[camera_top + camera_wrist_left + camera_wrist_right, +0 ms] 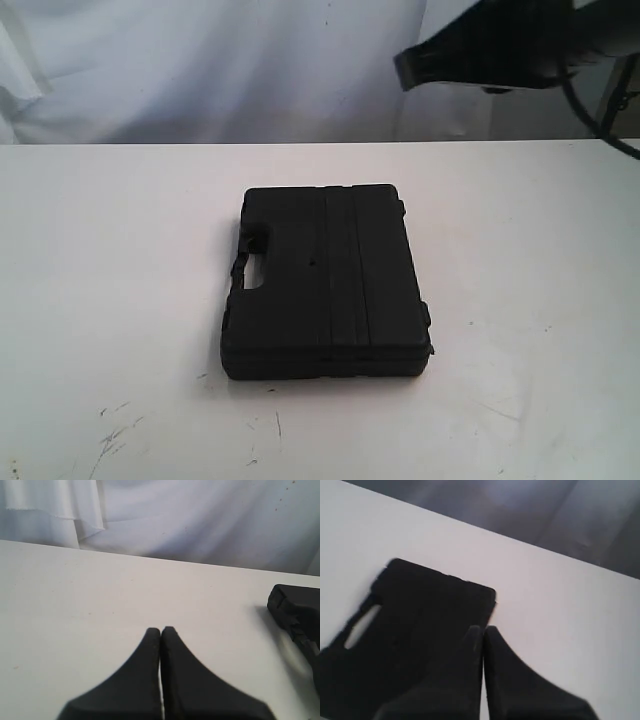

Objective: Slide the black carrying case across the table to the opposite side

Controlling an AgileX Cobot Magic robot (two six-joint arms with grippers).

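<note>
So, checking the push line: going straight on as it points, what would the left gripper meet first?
Likely bare table, then the white cloth beyond; the black carrying case lies off to the side of the left gripper's line. Its height is unclear.

I can read no lettering, label, brand, number or sign in any of my views. The black carrying case [325, 285] shows only plain moulded ribs on its lid, and the dark marks on the white surface [120, 260] are scuffs and scratches, not writing.
</note>
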